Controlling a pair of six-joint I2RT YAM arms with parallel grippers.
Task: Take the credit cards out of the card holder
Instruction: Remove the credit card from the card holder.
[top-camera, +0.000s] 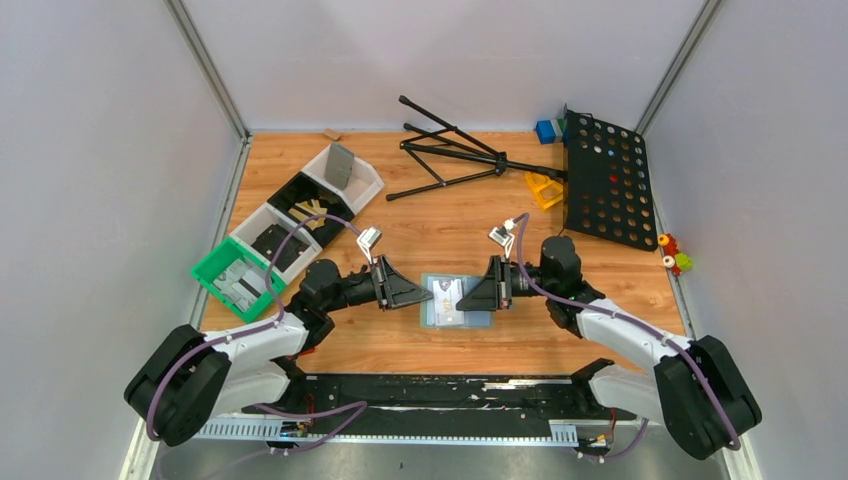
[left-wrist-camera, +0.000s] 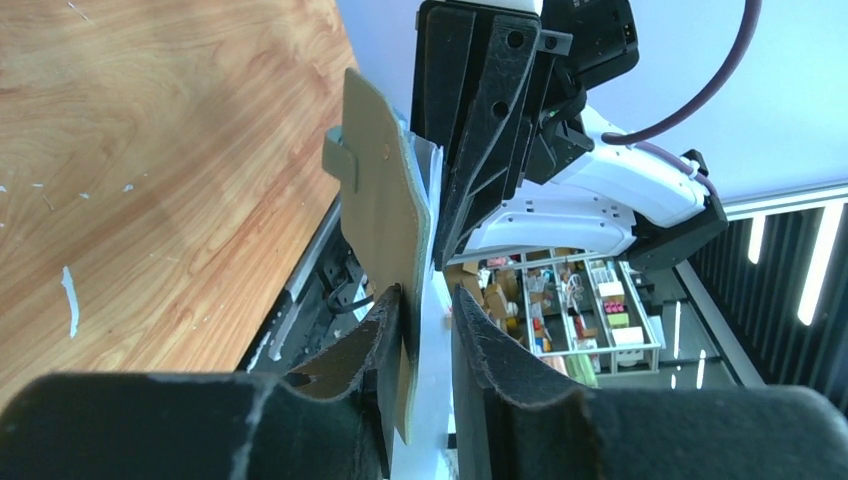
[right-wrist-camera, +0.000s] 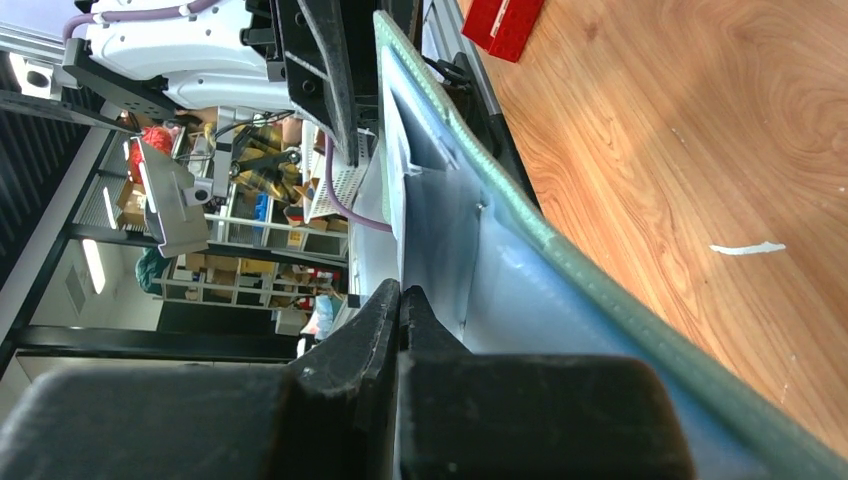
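Left fingers (left-wrist-camera: 372, 340) spread astride card holder (left-wrist-camera: 385, 210); right fingers (right-wrist-camera: 375, 322) pressed together; wooden tabletop (top-camera: 440, 232), grey walls (top-camera: 100, 150).

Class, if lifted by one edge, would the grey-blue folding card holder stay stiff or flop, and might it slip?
The grey-blue folding card holder would probably flop: its cover curves in the left wrist view. Its pale pocket sleeves look smooth, so perhaps slippery. It is thin, so likely light.

Bright, even, diffuse light; shadows faint. Top view sharp. Wrist views: near fingers (left-wrist-camera: 500, 360) soft, light strips (left-wrist-camera: 815, 262) blown out.
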